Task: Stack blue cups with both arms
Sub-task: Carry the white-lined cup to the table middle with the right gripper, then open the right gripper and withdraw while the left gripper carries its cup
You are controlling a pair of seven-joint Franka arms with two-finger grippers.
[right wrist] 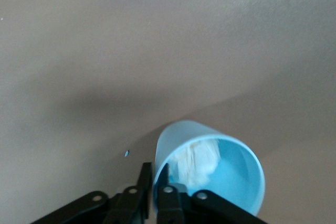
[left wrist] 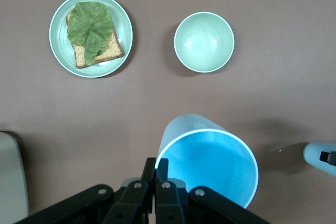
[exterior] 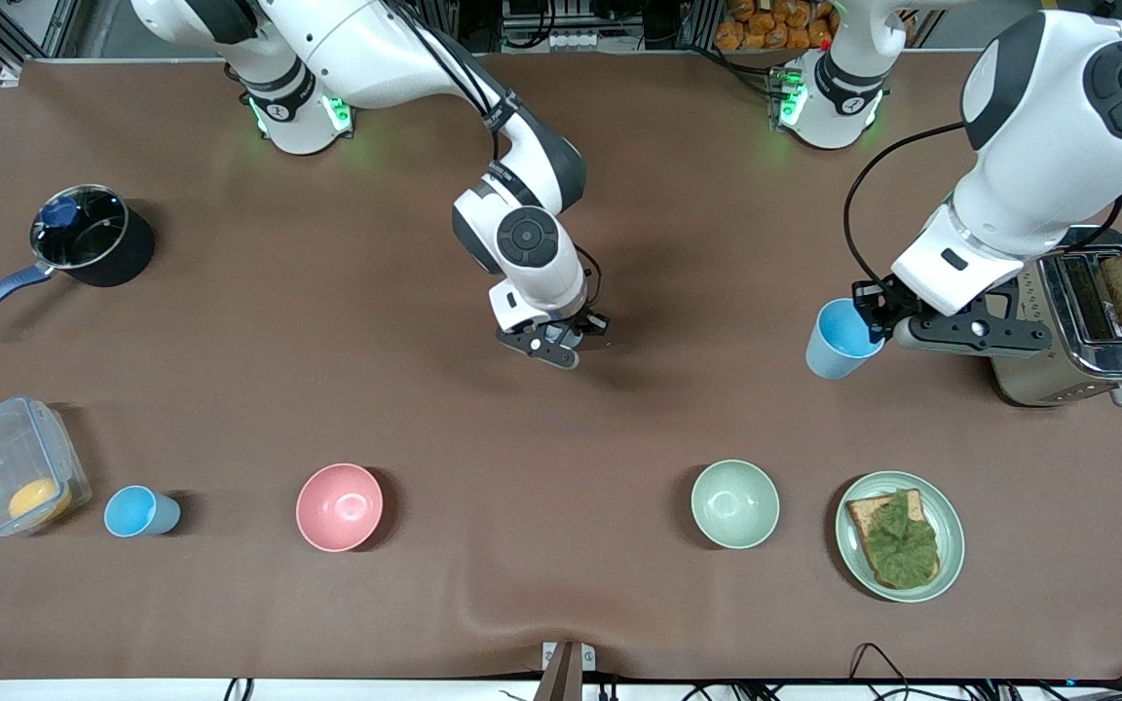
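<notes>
My left gripper (exterior: pixel 865 313) is shut on the rim of a light-blue cup (exterior: pixel 839 341) and holds it tilted above the table beside the toaster. The left wrist view shows its fingertips (left wrist: pixel 156 163) pinching that cup's wall (left wrist: pixel 210 166). My right gripper (exterior: pixel 569 343) hangs over the middle of the table. In the right wrist view it (right wrist: pixel 156 170) is just opening around the rim of a blue cup (right wrist: pixel 226 187) that is whitish inside. The hand hides that cup in the front view. A third blue cup (exterior: pixel 140 511) stands beside the clear container.
A pink bowl (exterior: pixel 339 506), a pale green bowl (exterior: pixel 734 503) and a plate with toast and lettuce (exterior: pixel 951 545) line the edge nearest the front camera. A toaster (exterior: pixel 1097 350) stands at the left arm's end. A saucepan (exterior: pixel 93 239) and a clear container (exterior: pixel 11 477) are at the right arm's end.
</notes>
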